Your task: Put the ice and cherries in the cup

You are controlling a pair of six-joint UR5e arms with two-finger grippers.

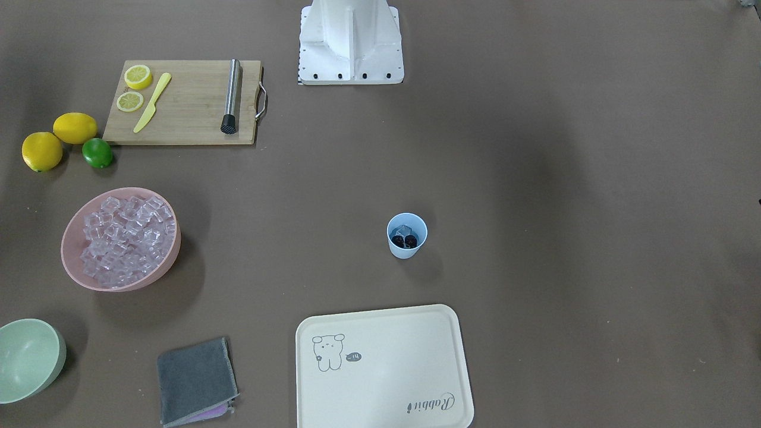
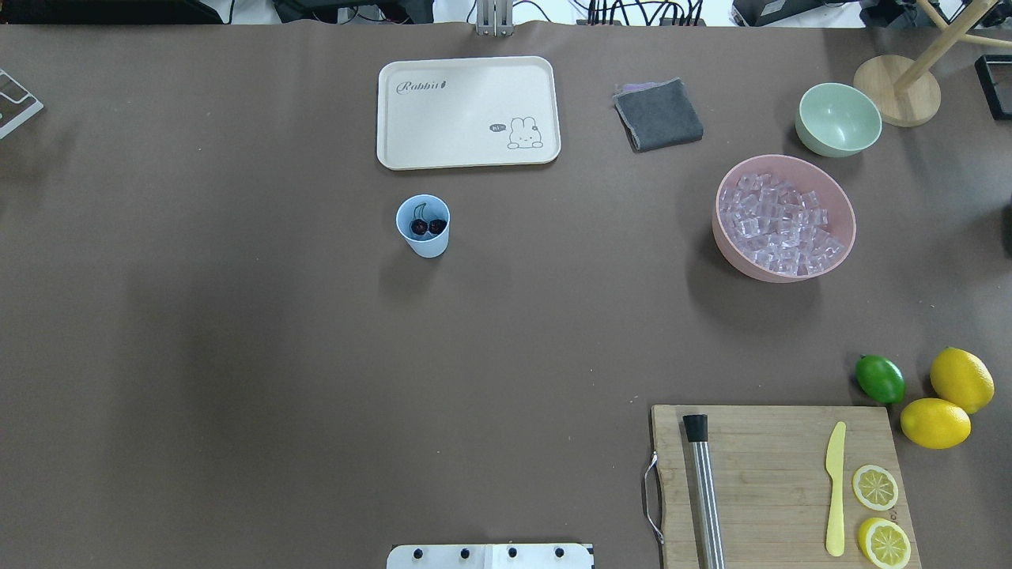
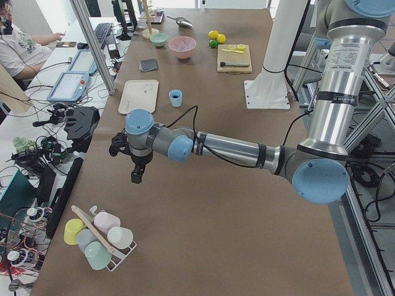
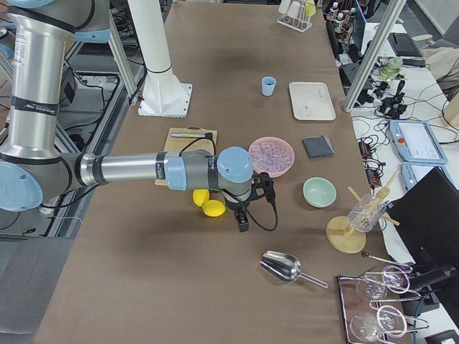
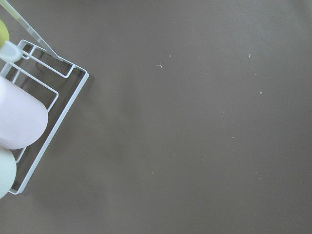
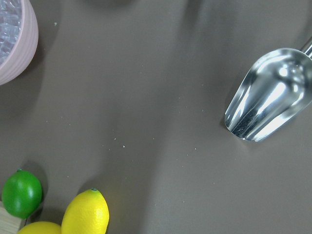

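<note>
The cup (image 1: 407, 236) stands mid-counter (image 1: 565, 249), near the tray (image 1: 386, 368), holding the cherries (image 1: 404, 241) and an ice cube (image 1: 406, 229). The task looks done. The left fingers (image 3: 137, 175) and right fingers (image 4: 242, 221) hang far off. I cannot tell whether they are apart or together.

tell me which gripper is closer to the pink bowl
Right. The right gripper hangs near the pink bowl, by the lemons; the left gripper is at the table's other end, by the cup rack.

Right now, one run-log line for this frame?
cup: upright; cherries: in cup; ice: in cup, more in pink bowl; left gripper: far from cup, state unclear; right gripper: far from cup, state unclear
</note>
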